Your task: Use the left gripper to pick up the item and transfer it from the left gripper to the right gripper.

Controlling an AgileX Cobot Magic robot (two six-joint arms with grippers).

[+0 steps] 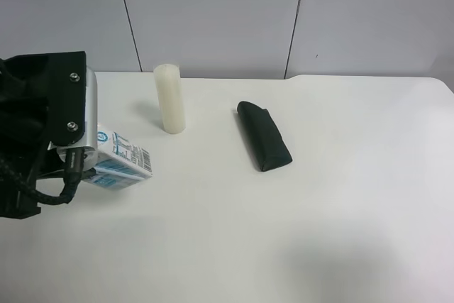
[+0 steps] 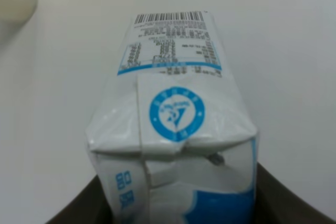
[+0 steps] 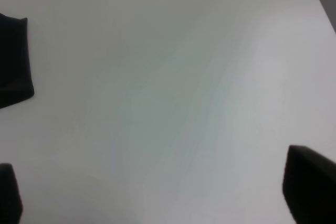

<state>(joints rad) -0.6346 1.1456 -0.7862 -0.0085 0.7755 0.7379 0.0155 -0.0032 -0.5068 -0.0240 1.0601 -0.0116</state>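
Note:
The item (image 1: 122, 159), a small white carton with light-blue print and a barcode, is tilted on its side at the exterior high view's left. My left gripper (image 1: 91, 166) is shut on its near end, under the grey housing with screws and braided cable. In the left wrist view the carton (image 2: 176, 114) fills the middle, pinched between the two dark fingers (image 2: 79, 208) of the left gripper (image 2: 178, 205). It is held up off the table. My right gripper (image 3: 157, 192) stands open over bare white table, with nothing between its fingertips (image 3: 310, 187). It is out of the exterior high view.
A tall white candle (image 1: 170, 98) stands upright just beyond the carton. A dark green pouch (image 1: 264, 135) lies mid-table, and its corner (image 3: 13, 61) shows in the right wrist view. The white table (image 1: 284, 246) ends at a grey panelled wall behind.

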